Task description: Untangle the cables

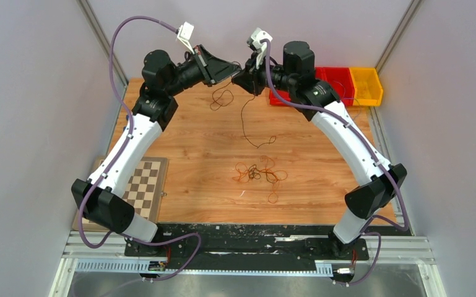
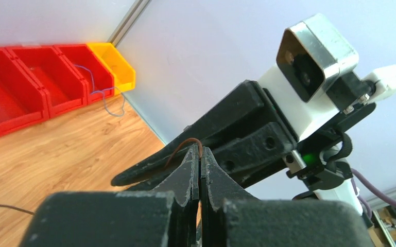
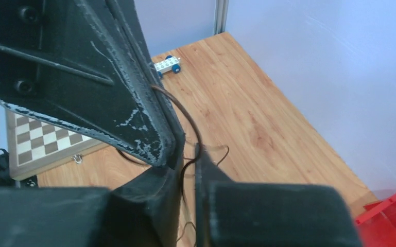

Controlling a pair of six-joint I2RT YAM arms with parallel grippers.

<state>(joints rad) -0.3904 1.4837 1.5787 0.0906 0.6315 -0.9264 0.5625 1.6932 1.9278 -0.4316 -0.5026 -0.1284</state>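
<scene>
Closest to the left wrist camera, the left gripper (image 2: pixel 200 154) is clenching a brown wire (image 2: pixel 182 146), which is arching out in a short loop just above its pressed-together fingertips. Right behind it, the right gripper (image 3: pixel 189 159) is meeting it tip to tip, high over the far side of the wooden table (image 1: pixel 186 136). From the right wrist view, its jaws are standing nearly together with that same wire running down through the narrow slot between them. Whether they are actually pinching it or only bracketing it, I cannot tell.

Below the two grippers a dark strand (image 1: pixel 243 124) is hanging down and curling onto the boards, and a small loop (image 1: pixel 221 98) is dangling beside it. The main tangle of cables (image 1: pixel 259 173), orange-red and dark, is lying well apart from them near the middle of the table. The hanging strand's tail appears to be stopping short of it.

Judging by this, the step in hand is working one wire free with both arms: one end pinned, the other being taken up beside it. The next move is probably calling for a firm right-hand pinch, then drawing the grippers apart slowly along the wire's length. That would let the dangling loop open instead of cinching into a knot, with hair-thin wire slipping out being the main risk.
</scene>
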